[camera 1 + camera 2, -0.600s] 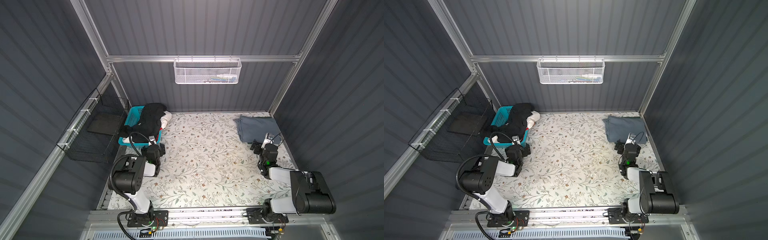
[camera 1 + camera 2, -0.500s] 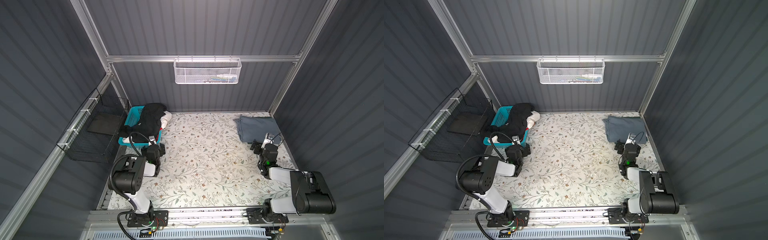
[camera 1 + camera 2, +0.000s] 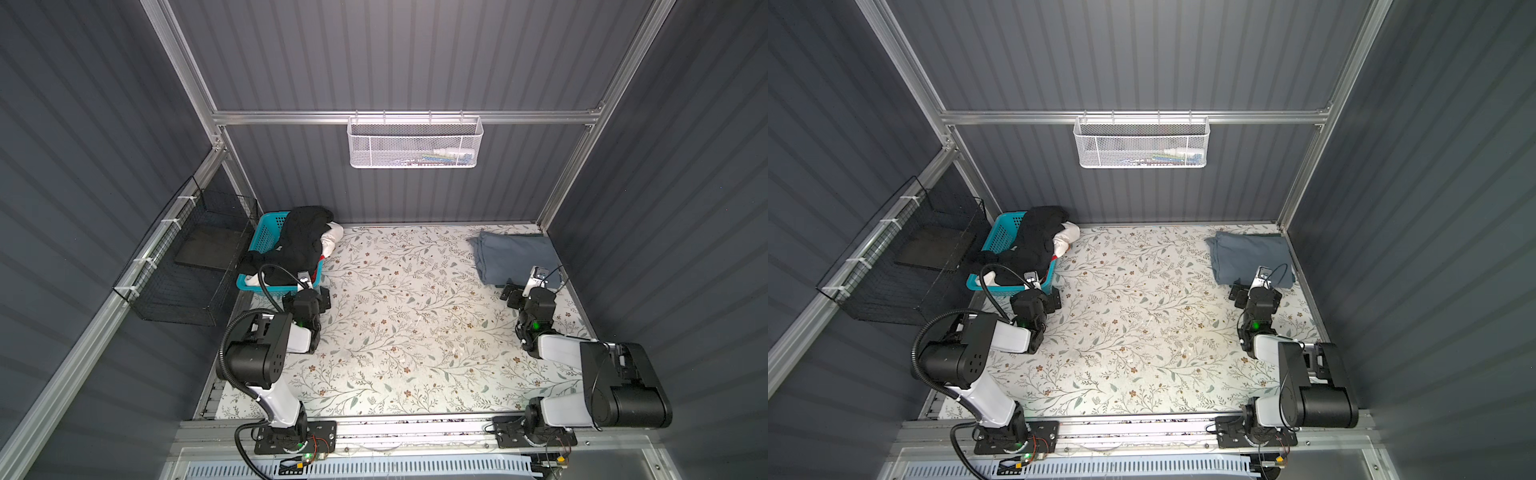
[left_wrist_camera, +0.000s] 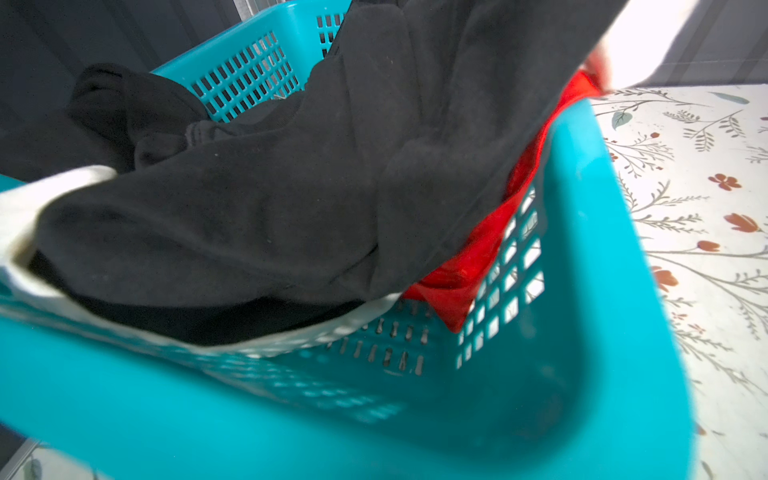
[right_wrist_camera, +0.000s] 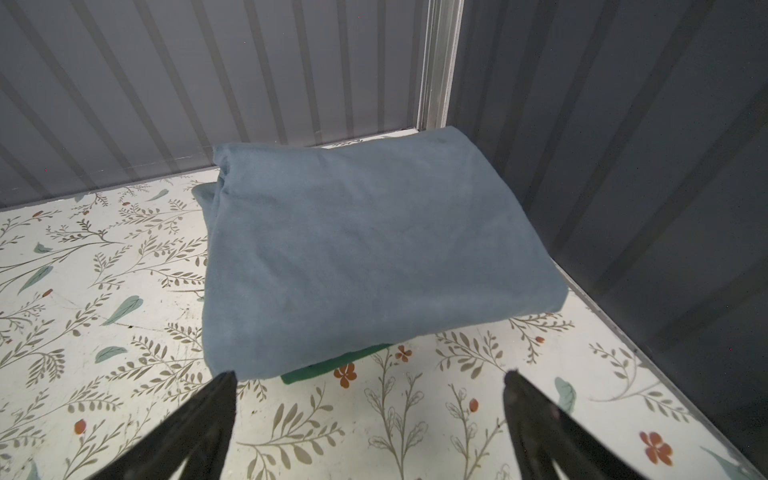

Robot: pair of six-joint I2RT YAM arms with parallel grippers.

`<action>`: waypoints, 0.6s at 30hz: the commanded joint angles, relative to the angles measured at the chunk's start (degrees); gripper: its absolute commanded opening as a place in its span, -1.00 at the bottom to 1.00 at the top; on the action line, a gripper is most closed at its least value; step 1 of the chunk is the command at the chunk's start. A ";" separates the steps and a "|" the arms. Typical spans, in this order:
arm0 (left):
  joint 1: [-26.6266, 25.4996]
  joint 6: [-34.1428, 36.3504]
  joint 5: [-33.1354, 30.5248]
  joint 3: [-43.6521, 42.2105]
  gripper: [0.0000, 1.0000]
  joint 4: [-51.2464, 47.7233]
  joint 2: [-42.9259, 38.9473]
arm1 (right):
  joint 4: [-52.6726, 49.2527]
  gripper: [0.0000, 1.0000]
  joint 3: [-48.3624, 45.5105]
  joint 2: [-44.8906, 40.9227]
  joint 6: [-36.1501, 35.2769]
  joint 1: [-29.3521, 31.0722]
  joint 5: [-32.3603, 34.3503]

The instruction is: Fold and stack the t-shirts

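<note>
A black t-shirt (image 3: 303, 241) (image 4: 291, 187) lies heaped over the teal basket (image 3: 266, 226) (image 4: 582, 291) at the back left. White cloth (image 3: 332, 237) (image 4: 25, 208) and red cloth (image 4: 478, 257) show under it. My left gripper (image 3: 307, 291) sits right at the basket's near wall with its jaws spread; its fingers are hidden in the left wrist view. A folded blue-grey t-shirt (image 3: 511, 255) (image 5: 365, 249) rests at the back right, with a green edge (image 5: 332, 368) showing under it. My right gripper (image 3: 530, 286) (image 5: 370, 386) stands open and empty just short of it.
A white wire basket (image 3: 415, 143) hangs on the back rail. A black wire basket (image 3: 187, 257) hangs on the left wall beside the teal basket. The floral tabletop (image 3: 415, 324) is closed in by grey walls at the back and both sides.
</note>
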 commanded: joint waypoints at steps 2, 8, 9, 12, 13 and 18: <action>0.22 -0.28 0.57 0.13 0.99 0.25 0.34 | 0.42 0.98 1.04 0.37 0.07 0.34 0.45; 0.23 -0.27 0.43 -0.11 1.00 0.51 0.35 | 0.37 0.98 1.13 0.40 0.02 0.38 0.62; 0.27 -0.28 0.39 -0.11 1.00 0.60 0.39 | 0.29 0.98 1.13 0.36 -0.23 0.53 0.73; 0.20 -0.28 0.40 -0.25 0.99 0.99 0.39 | 0.28 0.98 1.31 0.54 -0.60 1.08 1.36; 0.21 -0.23 0.39 -0.42 0.99 1.16 0.31 | 0.28 0.98 1.21 0.44 -0.60 1.08 1.28; -0.73 1.59 1.02 -2.08 0.99 2.26 -2.43 | -5.08 0.98 3.08 -2.83 -2.70 3.07 3.41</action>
